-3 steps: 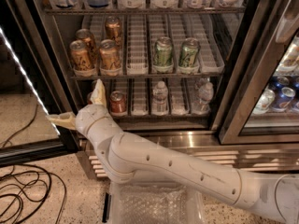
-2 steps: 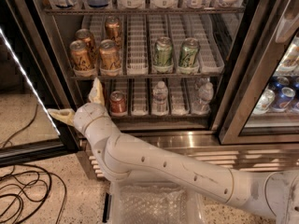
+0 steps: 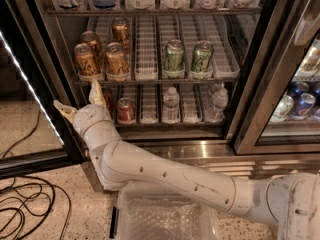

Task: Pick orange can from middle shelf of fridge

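At the far left my hand hangs low at the open side of the fridge, just under the middle shelf, its two fingers spread apart and holding nothing. Just above it stands the orange can, upright at the front of the shelf's left lane, with a neighbouring can just beside it. I expect it to be rigid but thin-walled, fairly heavy if full, and slick. I would grip it around mid-body, one finger on each side, squeezing gently. The green cans sit well to the right.
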`<state>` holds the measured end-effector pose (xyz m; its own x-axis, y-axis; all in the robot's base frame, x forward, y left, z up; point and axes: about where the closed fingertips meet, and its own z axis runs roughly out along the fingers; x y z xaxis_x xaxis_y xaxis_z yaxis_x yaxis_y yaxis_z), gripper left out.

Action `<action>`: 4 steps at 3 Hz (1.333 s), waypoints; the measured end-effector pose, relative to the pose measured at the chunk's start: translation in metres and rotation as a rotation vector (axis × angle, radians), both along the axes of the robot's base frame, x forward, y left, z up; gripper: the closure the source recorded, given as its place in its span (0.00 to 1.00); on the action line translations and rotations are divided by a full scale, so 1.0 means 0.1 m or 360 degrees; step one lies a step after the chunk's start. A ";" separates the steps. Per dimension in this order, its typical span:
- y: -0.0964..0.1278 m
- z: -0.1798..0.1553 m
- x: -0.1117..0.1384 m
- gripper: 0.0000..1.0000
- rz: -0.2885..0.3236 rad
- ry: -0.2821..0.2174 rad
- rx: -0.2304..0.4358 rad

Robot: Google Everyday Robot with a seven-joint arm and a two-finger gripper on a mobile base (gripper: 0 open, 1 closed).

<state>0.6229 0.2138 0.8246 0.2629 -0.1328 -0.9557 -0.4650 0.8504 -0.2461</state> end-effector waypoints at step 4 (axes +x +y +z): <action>0.08 0.14 0.45 0.39 -0.0233 -0.0040 0.0070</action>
